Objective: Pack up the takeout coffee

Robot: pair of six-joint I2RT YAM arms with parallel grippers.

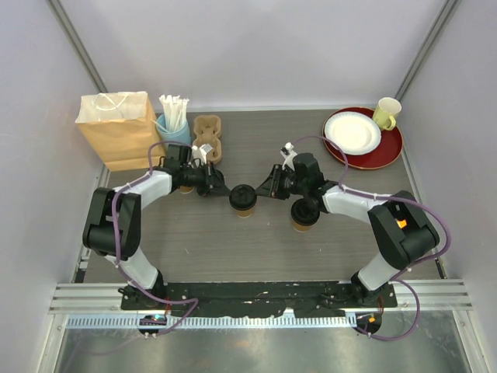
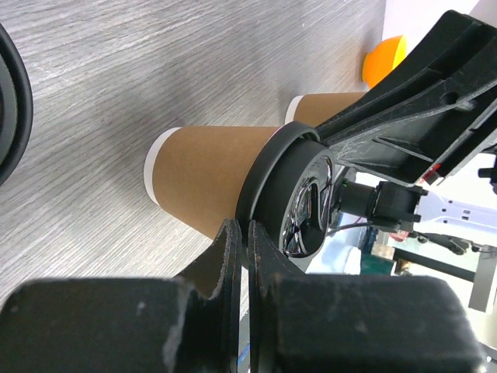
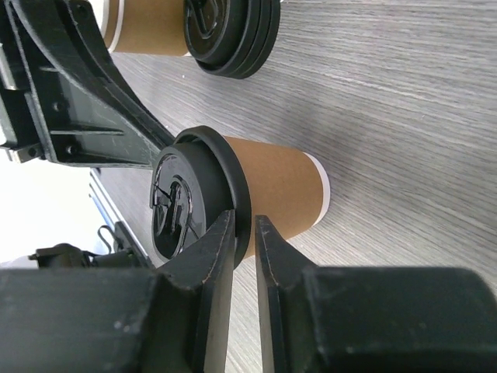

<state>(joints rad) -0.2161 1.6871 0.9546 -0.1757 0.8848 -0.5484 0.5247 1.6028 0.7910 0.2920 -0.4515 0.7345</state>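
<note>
A brown kraft coffee cup [image 1: 243,198] with a black lid stands mid-table between my two grippers. My left gripper [image 1: 225,190] is shut, its tips against the lid's rim from the left. In the left wrist view [image 2: 242,229] the cup [image 2: 206,183] lies just beyond the tips. My right gripper [image 1: 262,192] meets the cup from the right. In the right wrist view [image 3: 242,225] its jaws stand narrowly apart on the lid's rim, one finger over the lid, one by the cup [image 3: 272,183] wall. The second cup [image 1: 303,214] stands under my right arm, and shows in the left wrist view [image 2: 326,105].
A kraft paper bag [image 1: 116,128], a blue cup of straws [image 1: 175,124] and a pulp cup carrier [image 1: 208,136] stand at the back left. A red tray [image 1: 388,151] with a white plate and yellow mug [image 1: 386,113] sits back right. A stack of unlidded brown cups [image 3: 225,35] shows beyond.
</note>
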